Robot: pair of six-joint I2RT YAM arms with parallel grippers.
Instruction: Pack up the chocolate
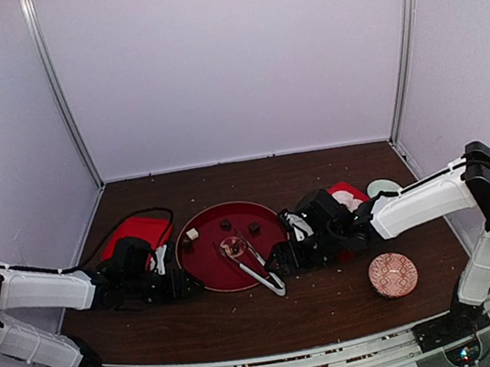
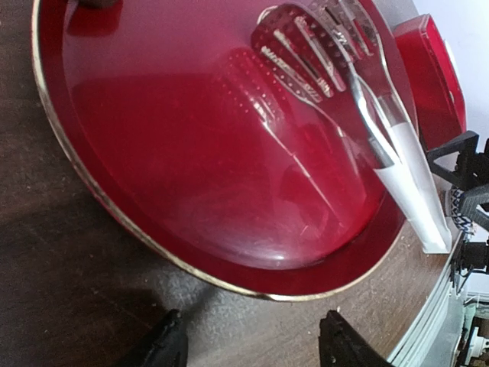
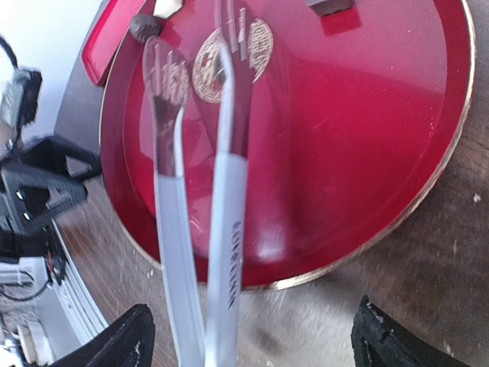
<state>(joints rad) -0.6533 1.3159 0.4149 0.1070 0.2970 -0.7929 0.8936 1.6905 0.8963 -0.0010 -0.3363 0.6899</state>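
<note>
— Jaws?
— Left gripper (image 2: 252,348) and right gripper (image 3: 250,344) are found released; nothing is grasped.
— Chocolate?
— Chocolate (image 1: 254,228) is located on the far side of the tray (image 1: 210,267), beyond the tongs (image 1: 260,270). The tongs' handle lies between the right jaws, with the axis running far-left.

round red tray (image 1: 209,264) mid-table; patterned bowl (image 1: 393,274) at right; flat red square (image 1: 137,229) at left

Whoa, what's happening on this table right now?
Two robot arms are working at a round red tray holding a few small chocolates. The right gripper is open around the handles of a pair of tongs lying on the tray, not yet gripping them. The left gripper sits open at the tray's left edge, holding nothing.
</note>
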